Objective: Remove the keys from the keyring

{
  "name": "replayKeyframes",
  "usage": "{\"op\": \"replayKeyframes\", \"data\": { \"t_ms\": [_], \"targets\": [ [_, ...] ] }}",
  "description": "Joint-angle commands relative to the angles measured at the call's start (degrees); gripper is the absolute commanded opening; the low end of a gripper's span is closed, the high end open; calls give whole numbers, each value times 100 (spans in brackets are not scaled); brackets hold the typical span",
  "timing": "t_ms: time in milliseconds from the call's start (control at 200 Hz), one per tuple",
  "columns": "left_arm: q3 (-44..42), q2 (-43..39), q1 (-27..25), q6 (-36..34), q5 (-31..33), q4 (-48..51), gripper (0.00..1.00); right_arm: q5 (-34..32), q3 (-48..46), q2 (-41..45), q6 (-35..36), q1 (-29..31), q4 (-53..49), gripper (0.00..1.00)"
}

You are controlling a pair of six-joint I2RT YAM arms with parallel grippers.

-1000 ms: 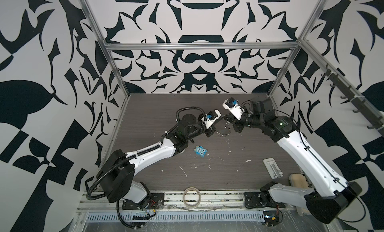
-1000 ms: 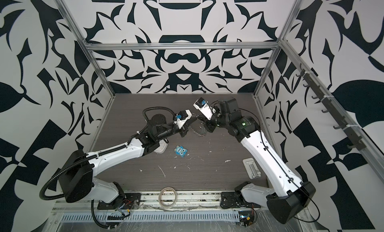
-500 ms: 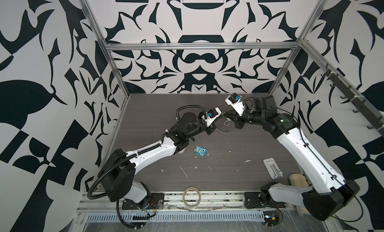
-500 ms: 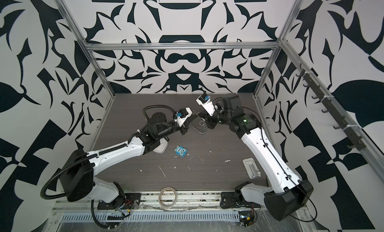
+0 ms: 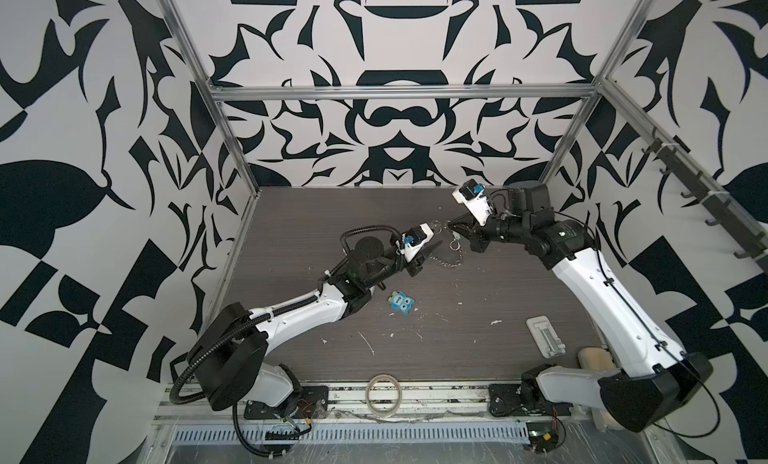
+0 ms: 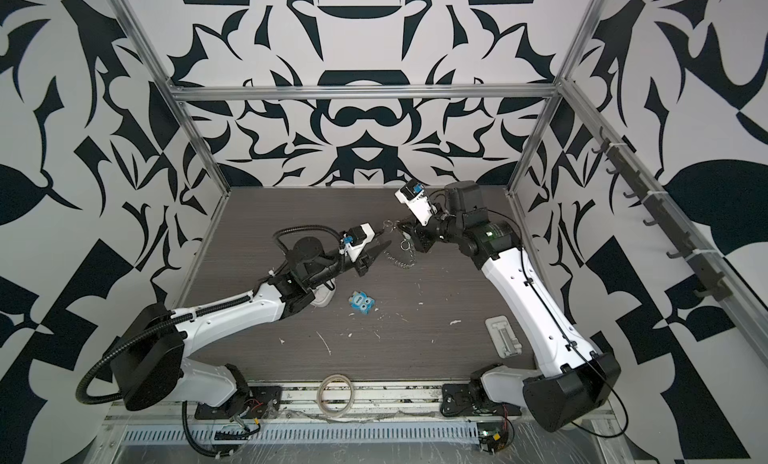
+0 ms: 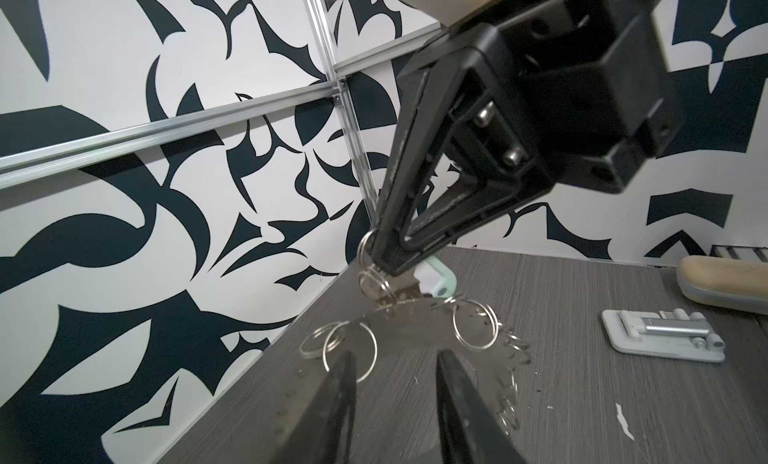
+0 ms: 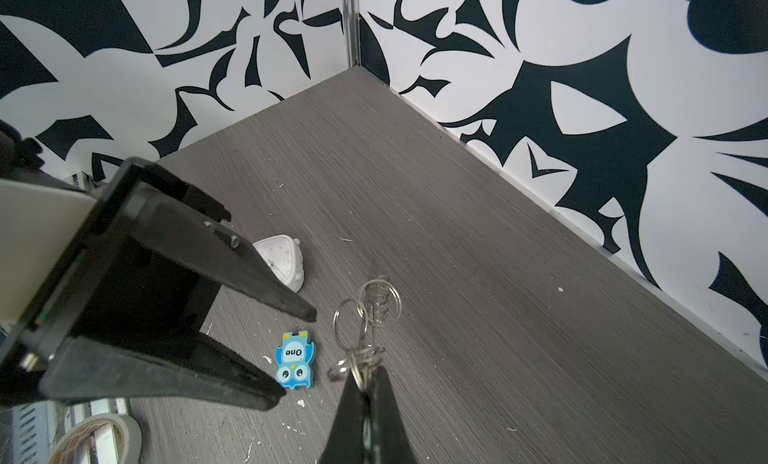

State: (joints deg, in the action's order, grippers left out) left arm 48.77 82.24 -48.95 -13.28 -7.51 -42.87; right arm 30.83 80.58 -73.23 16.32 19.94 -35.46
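The keyring (image 7: 409,331) is a flat silver disc fringed with wire split rings; it hangs tilted under my right gripper (image 7: 384,260), which is shut on a cluster of its rings (image 8: 357,358). The keys (image 7: 434,280), a small metal key with a white tag, dangle from the rim just behind those fingertips. My left gripper (image 7: 395,358) is open, its fingers on either side of the disc's lower part and touching nothing. In both top views the keyring (image 5: 448,259) (image 6: 401,259) hangs between the left gripper (image 5: 435,247) and the right gripper (image 5: 451,226).
A blue owl toy (image 5: 402,303) lies on the table in front of the left gripper. A white clock (image 8: 282,262) sits under the left arm. A grey flat device (image 5: 546,335) and a beige object (image 5: 596,358) lie front right. A tape roll (image 5: 384,395) lies on the front rail.
My left gripper has opened and let go of the rings it was pinching. The right gripper stays shut on the keyring and has shifted slightly towards the back.
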Motion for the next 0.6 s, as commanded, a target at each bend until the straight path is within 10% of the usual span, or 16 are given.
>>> {"op": "replayKeyframes", "data": {
  "t_ms": [0, 595],
  "targets": [
    [-249, -78, -22, 163, 218, -834, 36, 266, 292, 125, -190, -28, 455, 0],
    [226, 789, -18, 581, 62, -1804, 25, 395, 215, 264, -307, -34, 395, 0]
  ]
}}
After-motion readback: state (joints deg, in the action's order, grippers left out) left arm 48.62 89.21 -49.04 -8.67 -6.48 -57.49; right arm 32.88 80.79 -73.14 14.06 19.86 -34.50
